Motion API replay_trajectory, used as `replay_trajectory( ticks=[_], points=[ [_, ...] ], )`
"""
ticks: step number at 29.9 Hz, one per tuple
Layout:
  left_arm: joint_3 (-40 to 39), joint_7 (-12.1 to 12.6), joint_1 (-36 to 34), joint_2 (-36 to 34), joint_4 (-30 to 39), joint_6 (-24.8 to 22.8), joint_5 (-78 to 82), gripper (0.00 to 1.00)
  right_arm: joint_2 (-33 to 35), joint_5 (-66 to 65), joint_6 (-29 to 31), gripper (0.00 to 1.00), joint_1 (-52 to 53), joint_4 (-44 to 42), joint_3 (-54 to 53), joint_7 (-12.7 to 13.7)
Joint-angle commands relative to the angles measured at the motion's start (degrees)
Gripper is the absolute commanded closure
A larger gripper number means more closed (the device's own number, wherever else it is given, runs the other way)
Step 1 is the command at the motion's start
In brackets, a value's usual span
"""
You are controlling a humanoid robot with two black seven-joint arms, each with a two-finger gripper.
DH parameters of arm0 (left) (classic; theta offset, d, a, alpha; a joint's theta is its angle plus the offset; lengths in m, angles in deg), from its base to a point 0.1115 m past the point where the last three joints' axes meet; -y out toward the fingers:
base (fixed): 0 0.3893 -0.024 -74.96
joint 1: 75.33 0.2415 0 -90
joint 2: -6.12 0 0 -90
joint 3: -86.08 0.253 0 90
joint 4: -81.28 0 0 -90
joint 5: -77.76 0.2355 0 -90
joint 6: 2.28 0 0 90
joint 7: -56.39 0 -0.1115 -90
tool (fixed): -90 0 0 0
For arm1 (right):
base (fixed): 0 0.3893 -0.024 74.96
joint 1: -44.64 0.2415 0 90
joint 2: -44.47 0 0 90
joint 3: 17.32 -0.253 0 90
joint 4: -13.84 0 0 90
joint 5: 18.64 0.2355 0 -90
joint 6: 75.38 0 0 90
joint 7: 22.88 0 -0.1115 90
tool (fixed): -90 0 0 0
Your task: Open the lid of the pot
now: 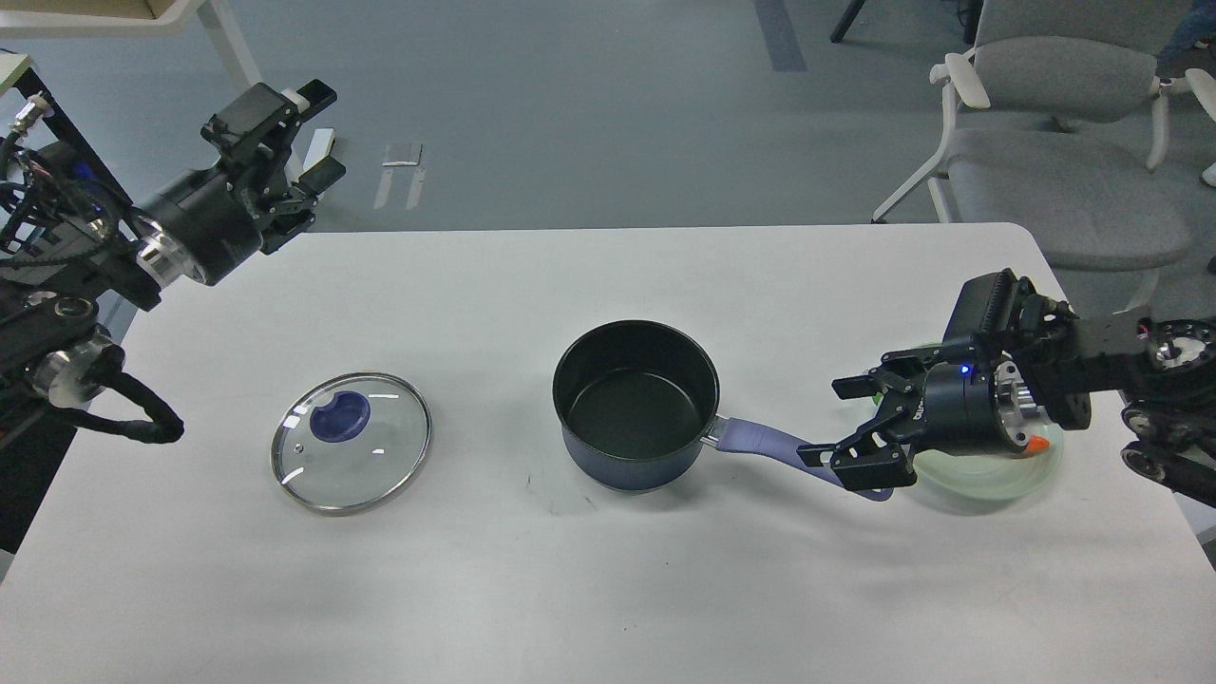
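Note:
The pot lid (351,443) lies flat on the white table (608,589) at the left, its purple-blue knob (340,416) facing up. The pot (636,404) stands uncovered mid-table, black inside showing, its handle (760,441) pointing right. My left gripper (321,135) is open and empty, raised high over the table's far left corner, well away from the lid. My right gripper (844,425) is open, its jaws spread just above the handle's end, with the lower finger (860,465) over it.
A pale green glass plate (988,478) lies under my right wrist near the table's right edge. A grey chair (1054,123) stands beyond the far right corner. A white desk leg (275,114) and a black rack (57,171) stand at the far left.

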Motion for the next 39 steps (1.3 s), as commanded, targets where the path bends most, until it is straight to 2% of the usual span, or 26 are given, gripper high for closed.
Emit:
replay_trajectory(
  ticks=[1, 3, 7, 9, 13, 17, 24, 27, 30, 33, 35, 39],
  points=[
    [-2.3, 4.1, 0.1, 1.9, -0.6, -0.1, -7.0, 0.01, 0.6, 13.1, -3.0, 0.02, -0.1, -0.8, -4.8, 0.0],
    [-3.0, 5.1, 0.1, 3.5, -1.1, -0.1, -9.8, 0.01, 0.2, 23.3, -6.3, 0.02, -0.4, -2.6, -6.2, 0.0],
    [-4.9, 5.2, 0.8, 6.9, -2.6, -0.1, -11.0, 0.01, -1.5, 46.9, -12.1, 0.02, -1.3, -5.9, -6.0, 0.0],
    [-5.7, 5.2, 1.1, 8.7, -3.3, -0.1, -11.0, 0.01, -4.5, 59.2, -14.4, 0.02, -2.0, -8.7, -6.2, 0.0],
    [-7.0, 5.3, 2.1, 11.5, -5.0, 0.2, -10.3, 0.01, -10.5, 75.8, -18.0, 0.01, -3.6, -13.8, -6.5, 0.0],
    [-7.0, 5.8, 2.1, 13.6, -8.4, 1.6, -10.1, 0.01, -14.6, 88.5, -19.5, 0.01, -6.0, -16.8, -7.6, 0.0],
    [-5.9, 6.9, 4.4, 12.1, -10.4, 1.6, -10.5, 0.01, -18.7, 98.1, -18.4, 0.01, -12.1, -21.4, -13.2, 0.0],
    [-7.1, 6.9, 7.8, 13.7, -10.5, 1.4, -13.2, 0.01, -18.7, 100.6, -15.1, 0.01, -14.3, -21.4, -14.9, 0.0],
    [-12.3, 7.6, 12.8, 16.8, -10.3, 0.2, -15.4, 0.01, -18.8, 103.9, -6.7, 0.01, -15.1, -22.2, -15.0, 0.0],
    [-19.2, 11.9, 16.5, 20.4, -10.3, -2.0, -15.3, 0.01, -18.3, 105.6, 3.4, 0.0, -16.0, -25.2, -15.0, 0.0],
    [-20.4, 13.5, 17.1, 21.2, -10.2, -3.2, -15.2, 0.01, -17.9, 105.7, 7.8, 0.0, -16.5, -26.3, -14.4, 0.0],
    [-20.9, 13.2, 17.1, 21.2, -10.2, -7.5, -13.4, 0.01, -16.9, 105.6, 11.0, 0.0, -16.6, -26.4, -13.7, 0.0]
  ],
)
